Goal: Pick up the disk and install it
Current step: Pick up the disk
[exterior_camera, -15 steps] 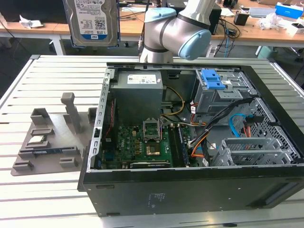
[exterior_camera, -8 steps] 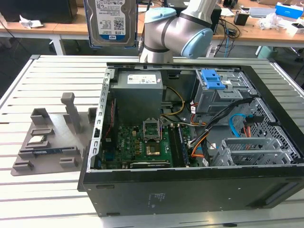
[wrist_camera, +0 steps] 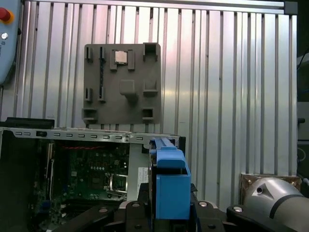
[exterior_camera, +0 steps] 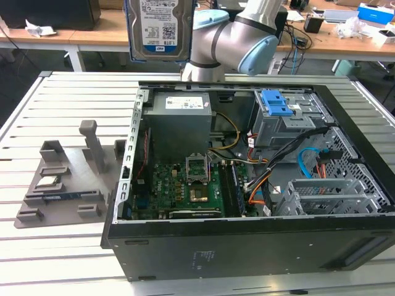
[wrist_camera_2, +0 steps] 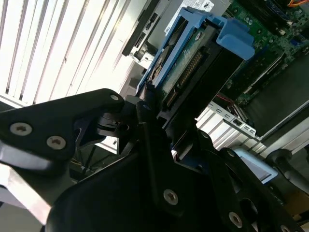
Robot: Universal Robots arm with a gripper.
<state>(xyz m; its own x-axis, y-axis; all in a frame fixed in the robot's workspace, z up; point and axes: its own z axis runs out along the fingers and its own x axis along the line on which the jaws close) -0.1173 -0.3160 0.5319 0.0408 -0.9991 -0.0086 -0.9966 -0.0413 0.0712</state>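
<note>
I've got the disk (exterior_camera: 159, 28) in the air at top centre of the exterior view, label facing the cam, above the back edge of the open PC case (exterior_camera: 247, 246). The arm (exterior_camera: 234, 40) is just to its right in the frame. Jaws are clamped on the disk. In the second wrist view the gripper (wrist_camera_2: 161, 108) pinches the blue bracket (wrist_camera_2: 231, 38), w/ the connector edge showing. On the slatted worktop (exterior_camera: 62, 92), mid-left of the exterior view, sits a grey tray (exterior_camera: 62, 198) w/ a small square chip (exterior_camera: 48, 182) on it. Inside the case, upper right, there's a metal cage (exterior_camera: 296, 126) w/ a blue latch (exterior_camera: 274, 103).
</note>
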